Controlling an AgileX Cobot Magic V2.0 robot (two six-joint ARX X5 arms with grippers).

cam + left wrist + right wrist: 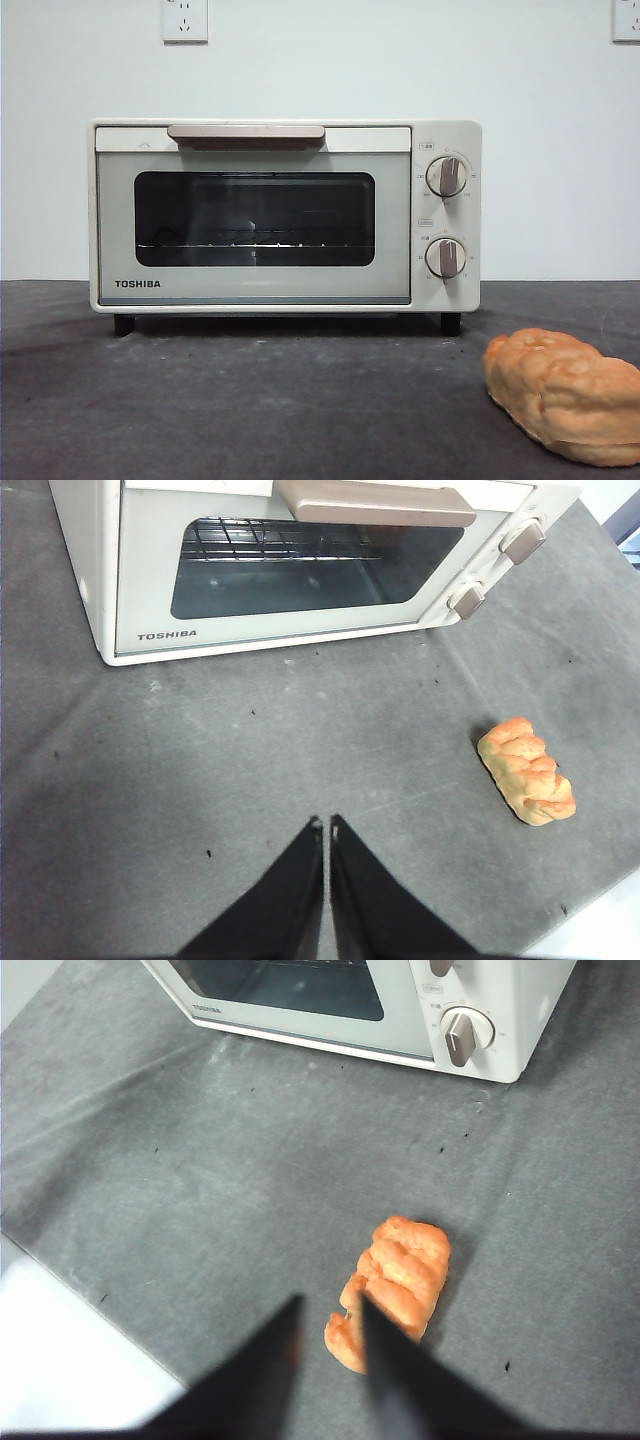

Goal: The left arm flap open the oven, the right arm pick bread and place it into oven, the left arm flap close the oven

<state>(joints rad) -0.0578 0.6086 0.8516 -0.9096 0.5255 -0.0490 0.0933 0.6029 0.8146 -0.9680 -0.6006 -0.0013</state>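
The cream-white TOSHIBA oven (pixel 285 215) stands at the back of the dark mat with its glass door shut and its beige bar handle (pixel 246 133) on top of the door. It also shows in the left wrist view (pixel 300 565) and the right wrist view (pixel 400 1000). The golden-orange bread (pixel 565 395) lies on the mat in front of the oven's knob side. My left gripper (pixel 326 830) is shut and empty, above the mat in front of the oven door. My right gripper (pixel 330 1310) is slightly open and hovers over the bread (pixel 395 1285). Neither arm shows in the front view.
Two round knobs (pixel 446 176) sit on the oven's right panel. A dark grey mat (pixel 250 400) covers the table. The mat's edge and pale table show in the right wrist view (pixel 70 1360). Wall sockets (pixel 185 20) are on the white wall behind.
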